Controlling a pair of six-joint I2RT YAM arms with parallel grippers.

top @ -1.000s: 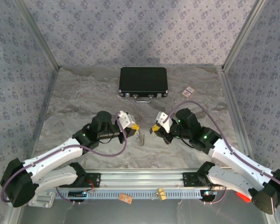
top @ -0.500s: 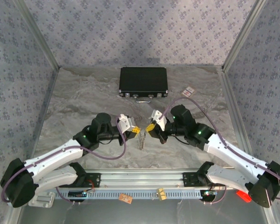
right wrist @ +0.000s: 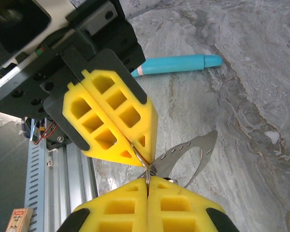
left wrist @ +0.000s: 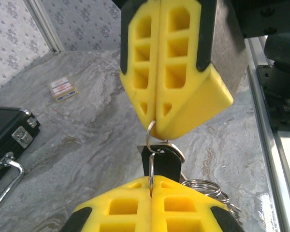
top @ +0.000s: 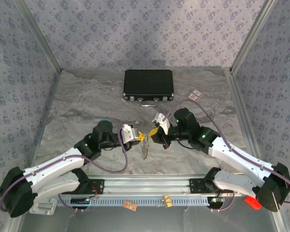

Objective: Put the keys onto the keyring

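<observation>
The left pincer [left wrist: 151,187] is pressed together, and a small wire ring [left wrist: 147,137] runs into the seam between its yellow fingertips. The right pincer [right wrist: 148,187] is likewise pressed together on another such ring. The two pairs of tips meet nose to nose, almost touching, raised above the table [top: 87,106] around its middle and somewhat nearer the near edge than the far one.

In the left wrist view the key [left wrist: 162,162], a small black oblong piece, sits right behind the wire rings in the gap between the two pincers. Whether it is threaded on cannot be told. A cluster of further silver rings [left wrist: 203,186] shows just beside it, close to the left pincer's tip.

In the right wrist view the keyring [right wrist: 205,139], a pale silvery loop with a row of small holes, juts out sideways from the point where the tips meet.

A turquoise stick [right wrist: 179,64] lies on the table beyond the pincers. A flat black case [top: 149,84] sits near the far edge, and a small card [top: 195,94] lies to its right, toward the far right corner.
</observation>
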